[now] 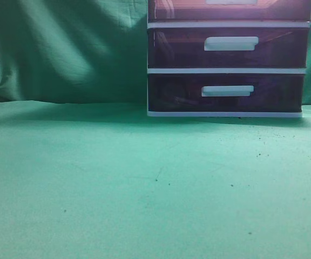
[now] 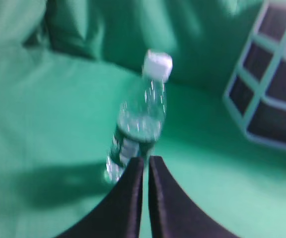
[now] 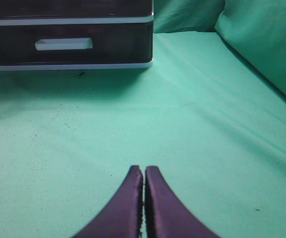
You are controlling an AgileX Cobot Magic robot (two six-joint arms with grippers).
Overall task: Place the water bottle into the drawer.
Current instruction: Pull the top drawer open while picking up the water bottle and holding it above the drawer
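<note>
The water bottle is clear with a white cap. It stands upright on the green cloth in the left wrist view, just beyond my left gripper, which is shut and empty. The view is blurred. The bottle does not show in the exterior view. The drawer, dark purple-maroon with a white handle, is the top tier of the white-framed unit and is cut off by the top edge of the exterior view; it looks closed. My right gripper is shut and empty above bare cloth, well in front of the unit.
The middle drawer and the lowest drawer are closed. The unit also shows at the right of the left wrist view. Green cloth covers the table and hangs as a backdrop. Neither arm shows in the exterior view.
</note>
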